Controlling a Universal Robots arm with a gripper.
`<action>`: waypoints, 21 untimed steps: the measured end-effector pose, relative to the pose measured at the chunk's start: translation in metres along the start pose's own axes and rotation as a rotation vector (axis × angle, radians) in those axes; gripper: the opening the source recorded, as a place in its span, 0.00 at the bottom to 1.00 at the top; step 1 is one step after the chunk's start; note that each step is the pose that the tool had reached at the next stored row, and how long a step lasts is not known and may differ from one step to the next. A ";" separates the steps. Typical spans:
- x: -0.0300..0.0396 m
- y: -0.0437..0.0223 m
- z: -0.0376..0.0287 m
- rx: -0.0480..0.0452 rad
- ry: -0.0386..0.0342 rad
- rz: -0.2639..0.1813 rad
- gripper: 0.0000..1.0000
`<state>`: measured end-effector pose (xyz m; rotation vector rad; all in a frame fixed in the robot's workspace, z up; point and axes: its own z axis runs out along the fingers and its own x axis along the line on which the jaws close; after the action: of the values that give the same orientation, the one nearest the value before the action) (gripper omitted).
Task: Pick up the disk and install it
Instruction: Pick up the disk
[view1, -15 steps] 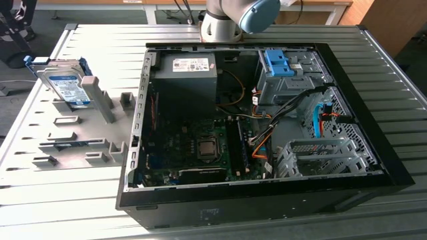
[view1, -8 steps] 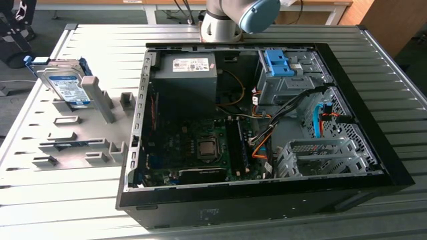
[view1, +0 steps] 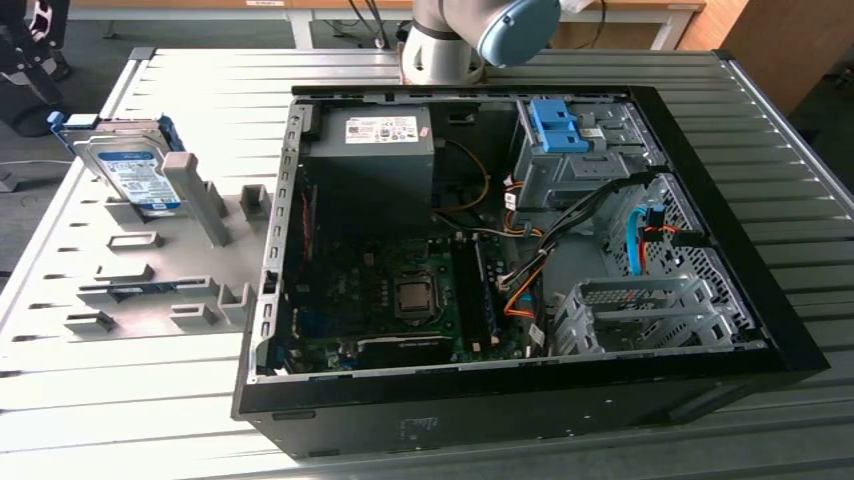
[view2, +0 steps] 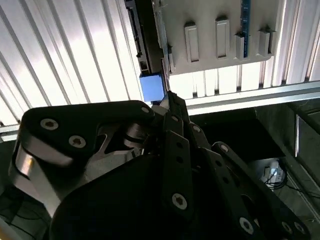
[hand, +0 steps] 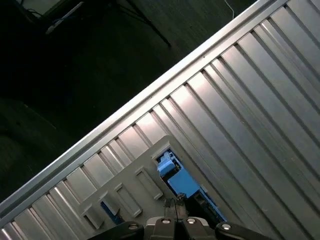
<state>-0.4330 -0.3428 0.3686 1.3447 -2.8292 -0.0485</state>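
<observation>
Ribbed aluminium table (view1: 134, 420). Open black computer case (view1: 534, 412) on it. Grey slotted plastic rack (view1: 150, 300) at exterior view's left. Silver rectangular hard disk (view1: 134, 172), blue-framed, stands upright in rack. Black metal gripper (view2: 170, 98) pinched closed, empty, apart from disk. Good pickup, I'd judge: spread wide, square to flat faces, lift straight.

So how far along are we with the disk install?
Nothing is done yet. The disk stands on edge in the grey rack on the table, outside the open computer case. In the first wrist view the gripper is shut and empty, aimed at the disk's blue frame. Pickup and installation are both left.
</observation>
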 end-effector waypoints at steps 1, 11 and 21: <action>0.0000 0.0000 0.0000 -0.0001 0.0006 -0.018 0.11; 0.0000 0.0000 0.0003 -0.0003 0.0058 -0.198 0.11; 0.0000 0.0000 0.0004 -0.0013 0.0111 -0.369 0.11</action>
<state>-0.4330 -0.3428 0.3682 1.8382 -2.5308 -0.0445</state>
